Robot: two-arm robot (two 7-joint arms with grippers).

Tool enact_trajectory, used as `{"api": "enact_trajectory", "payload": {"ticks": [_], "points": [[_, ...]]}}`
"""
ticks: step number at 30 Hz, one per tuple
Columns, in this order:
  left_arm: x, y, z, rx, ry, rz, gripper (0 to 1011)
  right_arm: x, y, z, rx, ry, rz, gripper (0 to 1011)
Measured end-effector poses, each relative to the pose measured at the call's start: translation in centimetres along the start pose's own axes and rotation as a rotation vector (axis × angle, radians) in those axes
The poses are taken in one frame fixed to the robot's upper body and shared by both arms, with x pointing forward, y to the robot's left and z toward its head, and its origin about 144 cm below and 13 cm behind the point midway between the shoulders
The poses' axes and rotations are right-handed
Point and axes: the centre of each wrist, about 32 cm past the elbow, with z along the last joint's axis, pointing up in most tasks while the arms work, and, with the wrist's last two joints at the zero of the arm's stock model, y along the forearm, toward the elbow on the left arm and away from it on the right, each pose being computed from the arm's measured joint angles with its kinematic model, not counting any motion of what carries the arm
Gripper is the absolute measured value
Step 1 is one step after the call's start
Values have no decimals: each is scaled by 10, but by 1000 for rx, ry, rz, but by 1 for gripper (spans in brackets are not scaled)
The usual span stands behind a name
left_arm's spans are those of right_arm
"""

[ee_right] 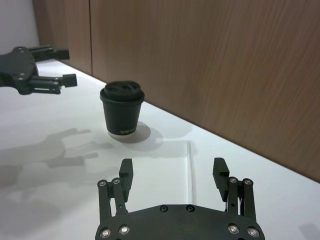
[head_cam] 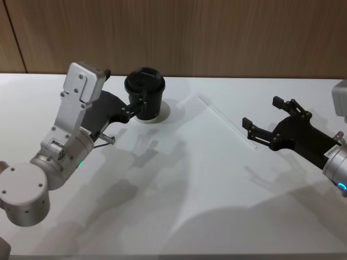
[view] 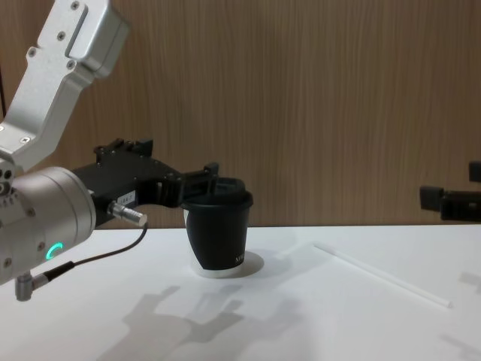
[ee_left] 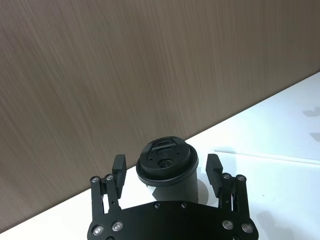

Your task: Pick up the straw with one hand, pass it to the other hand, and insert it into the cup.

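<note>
A long, thin white plastic straw [view: 382, 275] lies flat on the white worktop [head_cam: 179, 179], running from 11 to 5 o'clock in the head view, at about 4 o'clock of the small black paper coffee cup [head_cam: 145, 92] with its black plastic lid. The all-black right end effector [head_cam: 261, 111] hovers with fingers spread at 3 o'clock of the straw, touching nothing. The left end effector [ee_right: 69, 65], on its fat silver wrist, hangs at 8 o'clock of the cup with fingers likewise spread, close to the lid yet apart from it. The pick-up is not yet begun. The likely trouble: a straw so thin and round may roll or skid away as the fingers close on it against the smooth surface, or be pinched askew, which would spoil the handover; and the left end effector, so near, could knock the light cup over
</note>
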Motion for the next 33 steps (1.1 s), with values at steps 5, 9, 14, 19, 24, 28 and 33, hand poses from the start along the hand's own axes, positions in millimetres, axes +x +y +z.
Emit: {"api": "enact_trajectory", "payload": {"ticks": [5,9,14,19,24,28,33], "points": [[0,0,0,0,0,0,1000,5,4,4,-44,7,-9,1001],[0,0,0,0,0,0,1000,8,8,5,-72,10,-19,1001],[0,0,0,0,0,0,1000,11,13,5,-100,3,-28,1001],[0,0,0,0,0,0,1000,14,21,2,-129,-6,-34,1001],[0,0,0,0,0,0,1000,17,26,-1,-145,-12,-36,1001],[0,0,0,0,0,0,1000,19,32,-5,-163,-16,-37,1001],[0,0,0,0,0,0,1000,21,37,-10,-176,-17,-34,1001]]}}
